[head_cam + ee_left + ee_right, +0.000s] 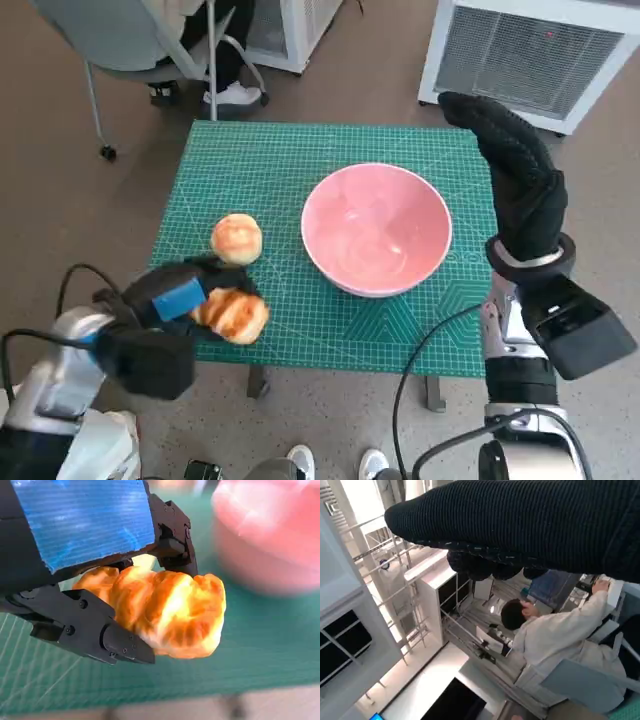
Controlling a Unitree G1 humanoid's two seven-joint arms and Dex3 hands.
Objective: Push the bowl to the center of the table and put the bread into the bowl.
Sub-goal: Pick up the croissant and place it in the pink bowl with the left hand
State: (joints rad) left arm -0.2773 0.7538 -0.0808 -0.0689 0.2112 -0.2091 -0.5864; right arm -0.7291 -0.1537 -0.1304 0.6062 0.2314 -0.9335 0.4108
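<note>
While the left hand [175,300] pinches the croissant-like bread [232,314] in its fingers [120,647] at the green-matted surface's [300,170] near left edge, the pink bowl [376,229] sits right of centre. A round bun [237,239] lies beside the bread. The gloved right hand [515,170] is raised by the bowl holding nothing, fingers loosely extended; a white cabinet [535,55] and a seated person's chair [130,40] stand beyond.

On my table I count one pink bowl [375,230] and two pieces of bread: a croissant [232,314] and a round bun [237,239]. I also see one green mat [300,160] and one person [560,635] nearby.
</note>
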